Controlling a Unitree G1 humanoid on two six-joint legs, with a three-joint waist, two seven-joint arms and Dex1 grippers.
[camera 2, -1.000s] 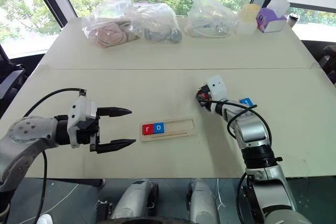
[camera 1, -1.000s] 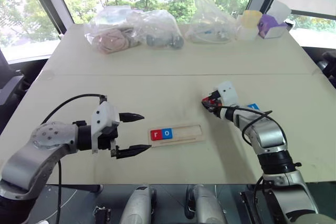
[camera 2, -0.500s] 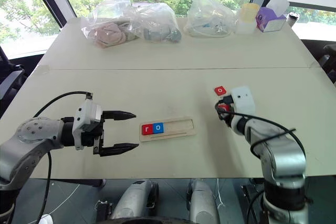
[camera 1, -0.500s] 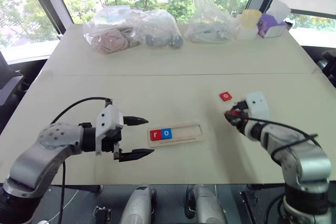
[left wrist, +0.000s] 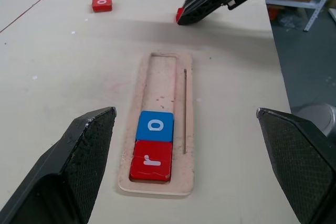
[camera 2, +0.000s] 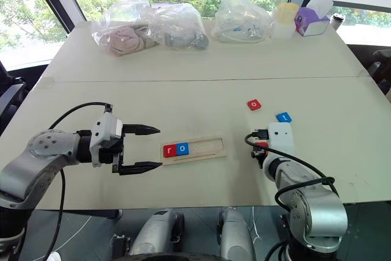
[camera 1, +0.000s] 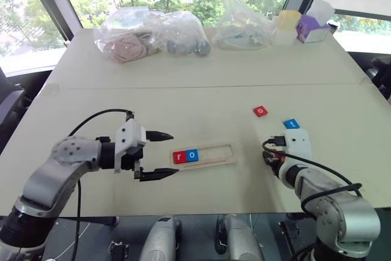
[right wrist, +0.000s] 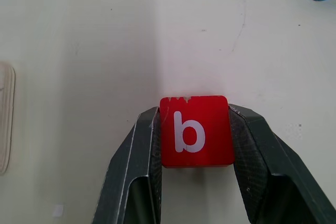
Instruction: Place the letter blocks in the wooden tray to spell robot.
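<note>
Far table (camera 1: 201, 77) edge: three clear plastic bags (camera 1: 156, 33), a yellow-lidded container (camera 1: 288, 27), a purple box (camera 1: 310, 29).

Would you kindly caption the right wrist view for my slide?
Right hand shut on the red b block above the pale table.

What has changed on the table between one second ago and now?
The right gripper pulled back toward the robot, shut on the red b block. The red o block and blue t block stayed put. The left gripper stays open; the wooden tray is unchanged.
</note>
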